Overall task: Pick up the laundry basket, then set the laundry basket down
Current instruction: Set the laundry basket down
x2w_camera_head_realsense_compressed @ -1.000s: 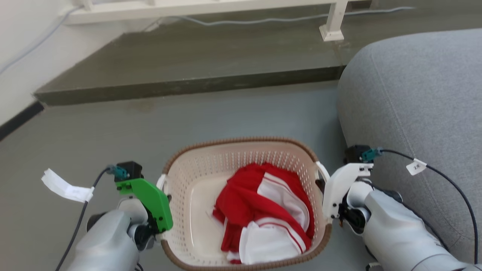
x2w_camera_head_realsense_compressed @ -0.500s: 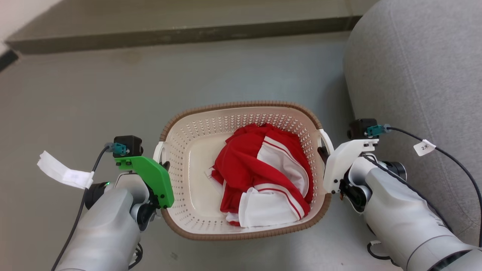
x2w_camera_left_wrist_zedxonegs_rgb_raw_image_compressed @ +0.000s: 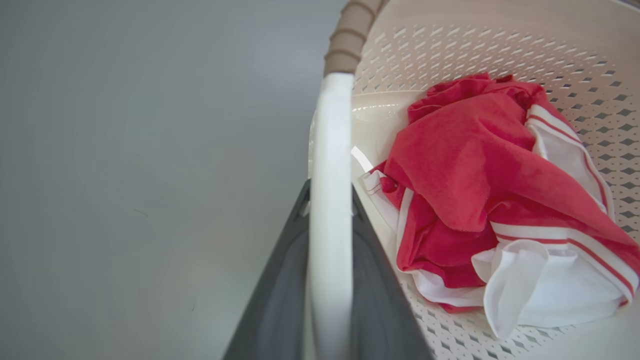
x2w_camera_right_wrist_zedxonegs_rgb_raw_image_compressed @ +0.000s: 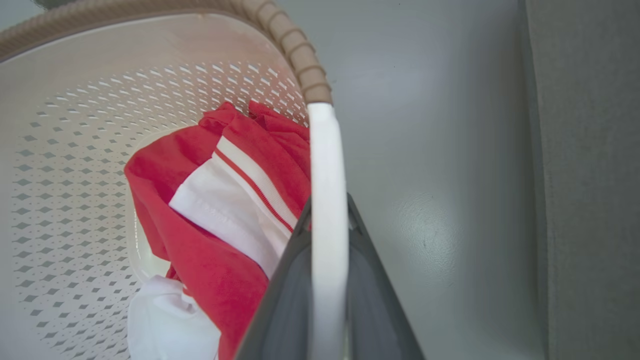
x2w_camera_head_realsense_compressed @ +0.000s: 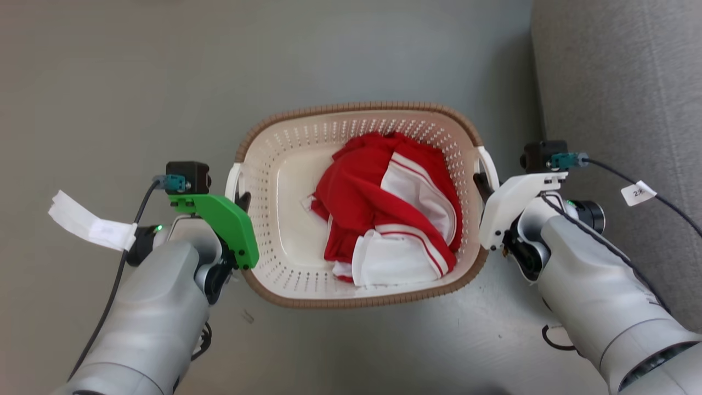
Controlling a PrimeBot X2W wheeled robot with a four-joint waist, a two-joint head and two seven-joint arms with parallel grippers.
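Grey floor (x2w_camera_head_realsense_compressed: 120, 77), sofa (x2w_camera_head_realsense_compressed: 620, 82) on robot's right. Between the arms: laundry basket (x2w_camera_head_realsense_compressed: 274, 164), red-white garment (x2w_camera_head_realsense_compressed: 384, 203) inside. left gripper (x2w_camera_head_realsense_compressed: 242, 201) clamped on left handle (x2w_camera_head_realsense_compressed: 233, 181), right gripper (x2w_camera_head_realsense_compressed: 481, 184) clamped on right handle (x2w_camera_head_realsense_compressed: 490, 164). Lifted or resting on floor: can't tell.

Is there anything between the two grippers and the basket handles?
Nothing visible. The left gripper is shut on the left handle of the laundry basket, the right gripper on the right handle, one finger on each side.

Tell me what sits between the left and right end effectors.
In the head view, the laundry basket, holding a red-and-white garment, spans the stretch between the left end effector and the right end effector.
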